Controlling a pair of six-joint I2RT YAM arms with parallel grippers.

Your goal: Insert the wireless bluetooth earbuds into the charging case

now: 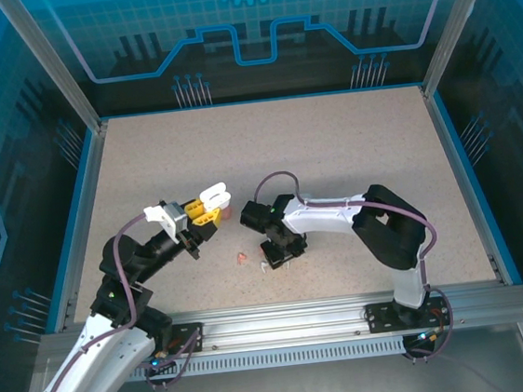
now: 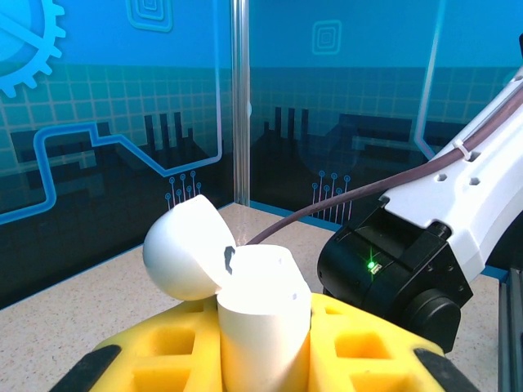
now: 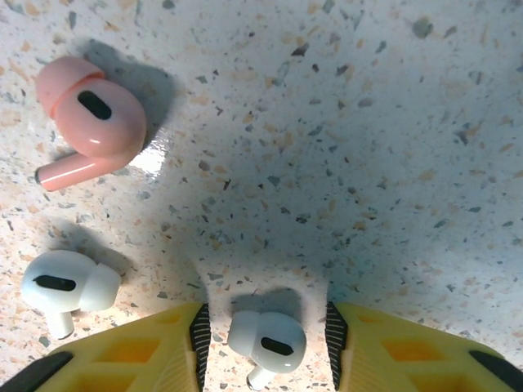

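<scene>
My left gripper point(image 2: 263, 351) is shut on a white charging case point(image 2: 261, 310), held upright above the table with its lid point(image 2: 181, 249) hinged open to the left. In the top view that charging case point(image 1: 215, 198) sits at the left gripper point(image 1: 202, 212), just left of the right arm. My right gripper point(image 3: 265, 347) is down at the table, open, with a white earbud point(image 3: 268, 341) lying between its pads point(image 3: 199, 343) and a gap on each side. A second white earbud point(image 3: 67, 284) lies to its left. A salmon-pink earbud point(image 3: 90, 118) lies farther off on the left.
The right arm's black wrist point(image 2: 392, 269) hangs close beside the held case. The pink earbud point(image 1: 241, 255) lies on the speckled table point(image 1: 332, 151) between the two grippers, left of the right gripper point(image 1: 276, 262). Blue-edged walls surround the table.
</scene>
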